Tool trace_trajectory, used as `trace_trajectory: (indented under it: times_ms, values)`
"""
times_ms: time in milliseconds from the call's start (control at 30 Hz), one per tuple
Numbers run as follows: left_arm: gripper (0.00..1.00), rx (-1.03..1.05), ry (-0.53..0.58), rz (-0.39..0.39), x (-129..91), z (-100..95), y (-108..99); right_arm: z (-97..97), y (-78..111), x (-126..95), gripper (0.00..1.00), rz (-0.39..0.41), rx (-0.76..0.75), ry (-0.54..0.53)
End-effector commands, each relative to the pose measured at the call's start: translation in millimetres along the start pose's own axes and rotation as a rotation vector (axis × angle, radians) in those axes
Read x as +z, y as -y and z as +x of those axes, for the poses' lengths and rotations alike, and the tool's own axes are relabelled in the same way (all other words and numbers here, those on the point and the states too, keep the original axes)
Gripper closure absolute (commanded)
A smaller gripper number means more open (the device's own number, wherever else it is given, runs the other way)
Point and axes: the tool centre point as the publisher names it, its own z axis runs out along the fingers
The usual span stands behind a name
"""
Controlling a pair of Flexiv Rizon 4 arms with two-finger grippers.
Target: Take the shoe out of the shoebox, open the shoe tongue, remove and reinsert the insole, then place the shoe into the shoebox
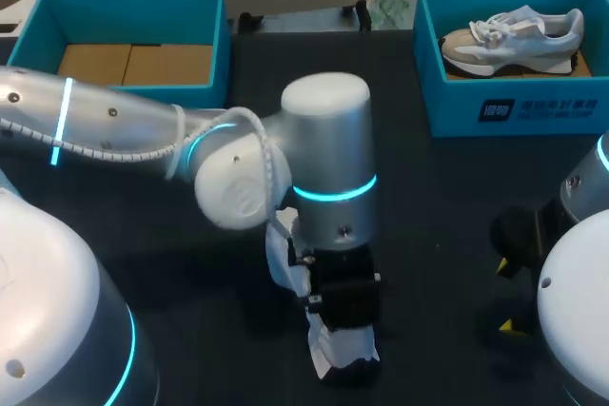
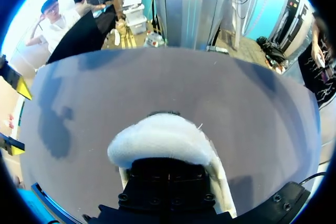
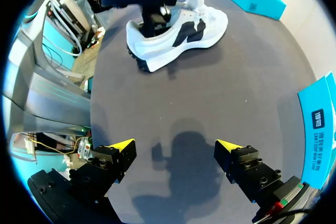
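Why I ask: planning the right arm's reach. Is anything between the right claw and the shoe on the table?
Nothing visible: only bare table lies between the open right claw and the shoe. The left arm is down on the shoe's top, not in the path.

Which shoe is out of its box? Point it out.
The shoe on the table, under the left arm. It lies on the bare tabletop, while the other shoe sits inside the right box.
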Motion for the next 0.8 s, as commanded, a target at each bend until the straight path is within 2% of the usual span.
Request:
trace_trajectory:
  times_ms: [33, 200, 233, 500, 700, 800]
  values:
    - [1.00, -0.023, -0.005, -0.092, 13.9, 0.6, 6.3, 2.0, 0.9, -1.5, 0.00, -0.002, -0.001, 0.003]
    - [1.00, -0.062, -0.001, -0.148, 9.7, 9.4, -5.3, 2.0, 0.9, -1.5, 0.00, -0.002, -0.001, 0.003]
    - [1.00, -0.070, 0.000, -0.179, 7.2, 12.0, -9.8, 2.0, 0.9, -1.5, 0.00, -0.002, -0.001, 0.003]
    - [1.00, -0.090, 0.000, -0.285, -11.1, 20.7, -32.2, 2.0, 0.9, -1.5, 0.00, -0.002, -0.001, 0.003]
    - [1.00, -0.075, 0.019, -0.287, -23.0, 19.8, -35.4, 2.0, 0.9, -1.5, 0.00, -0.002, -0.001, 0.003]
    - [1.00, -0.054, 0.035, -0.251, -28.3, 15.0, -30.4, 2.0, 0.9, -1.5, 0.00, -0.002, -0.001, 0.003]
